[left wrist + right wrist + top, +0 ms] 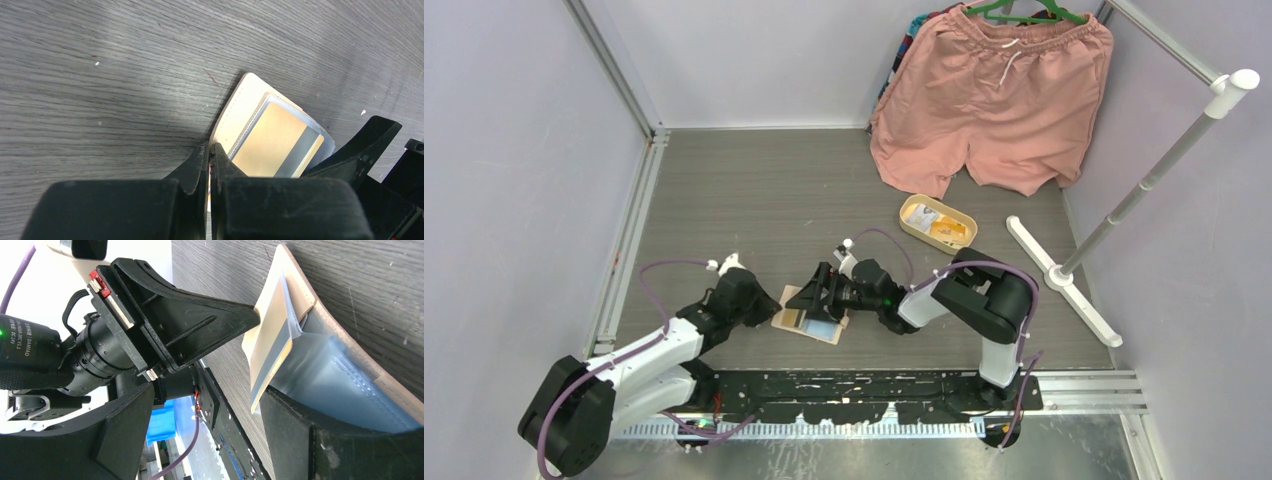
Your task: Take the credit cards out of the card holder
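Observation:
The card holder [826, 329] lies open on the table, tan outside [240, 107] with pale bluish pockets [330, 375]. An orange-yellow credit card [272, 145] with a grey stripe sticks partly out of a pocket, its free edge [270, 345] lifted. My left gripper [210, 150] is shut, its tips touching the holder's left edge [771, 313]. My right gripper [207, 392] hangs open over the holder [817, 298]. One of its fingers [325, 440] rests on the bluish pocket, and the card's corner sits just inside that finger. No other cards show in the holder.
An oval tan tray [907, 212] with flat items in it sits behind and to the right. Pink shorts [994, 110] hang at the back. A white rack [1124, 205] stands on the right, its foot [1064, 280] on the table.

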Motion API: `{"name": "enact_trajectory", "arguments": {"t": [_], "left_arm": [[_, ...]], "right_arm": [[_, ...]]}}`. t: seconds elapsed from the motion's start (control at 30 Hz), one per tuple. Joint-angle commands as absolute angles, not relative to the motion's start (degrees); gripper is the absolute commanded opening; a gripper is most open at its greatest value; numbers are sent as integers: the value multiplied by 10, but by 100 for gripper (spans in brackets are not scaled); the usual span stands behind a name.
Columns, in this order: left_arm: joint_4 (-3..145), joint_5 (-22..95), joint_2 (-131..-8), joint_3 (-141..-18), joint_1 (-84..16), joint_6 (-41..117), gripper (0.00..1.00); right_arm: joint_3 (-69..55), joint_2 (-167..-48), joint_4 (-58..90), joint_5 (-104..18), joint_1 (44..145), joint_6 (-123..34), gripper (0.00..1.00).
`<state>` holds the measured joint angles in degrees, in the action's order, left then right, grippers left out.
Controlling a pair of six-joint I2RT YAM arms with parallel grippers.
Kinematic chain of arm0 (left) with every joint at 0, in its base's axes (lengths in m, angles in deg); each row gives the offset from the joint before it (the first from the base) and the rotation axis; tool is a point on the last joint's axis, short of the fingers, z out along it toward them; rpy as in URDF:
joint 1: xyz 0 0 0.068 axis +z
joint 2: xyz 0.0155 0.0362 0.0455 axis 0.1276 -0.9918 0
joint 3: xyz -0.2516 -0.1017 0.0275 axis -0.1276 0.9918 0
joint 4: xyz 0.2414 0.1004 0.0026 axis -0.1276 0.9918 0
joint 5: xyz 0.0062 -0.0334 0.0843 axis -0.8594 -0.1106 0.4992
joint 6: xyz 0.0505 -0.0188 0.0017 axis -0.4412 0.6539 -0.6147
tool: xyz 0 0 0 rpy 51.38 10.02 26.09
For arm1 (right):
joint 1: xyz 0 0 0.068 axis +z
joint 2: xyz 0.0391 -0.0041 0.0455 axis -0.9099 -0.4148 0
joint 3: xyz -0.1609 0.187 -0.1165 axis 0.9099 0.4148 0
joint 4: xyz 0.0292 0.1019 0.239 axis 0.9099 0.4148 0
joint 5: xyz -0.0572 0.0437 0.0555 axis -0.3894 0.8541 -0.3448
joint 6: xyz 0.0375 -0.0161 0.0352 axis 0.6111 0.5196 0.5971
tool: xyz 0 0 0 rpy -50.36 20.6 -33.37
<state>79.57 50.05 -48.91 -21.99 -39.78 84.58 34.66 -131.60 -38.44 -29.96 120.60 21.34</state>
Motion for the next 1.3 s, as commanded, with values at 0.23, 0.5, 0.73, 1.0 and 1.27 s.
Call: {"name": "enact_trajectory", "arguments": {"t": [0.23, 0.5, 0.73, 1.0, 1.27], "left_arm": [[825, 494, -497, -211, -401, 843, 0], [824, 493, -499, -211, -401, 843, 0], [821, 492, -503, -210, -401, 842, 0], [821, 491, -503, -210, -401, 841, 0], [819, 487, -508, -210, -402, 840, 0]], "right_arm": [[382, -1264, -428, -297, 1191, 210, 81], [393, -1263, -399, -308, 1189, 204, 71], [400, -1276, -409, -303, 1178, 210, 51], [402, -1315, -468, -287, 1176, 238, 28], [406, -1336, -500, -279, 1173, 248, 12]]}}
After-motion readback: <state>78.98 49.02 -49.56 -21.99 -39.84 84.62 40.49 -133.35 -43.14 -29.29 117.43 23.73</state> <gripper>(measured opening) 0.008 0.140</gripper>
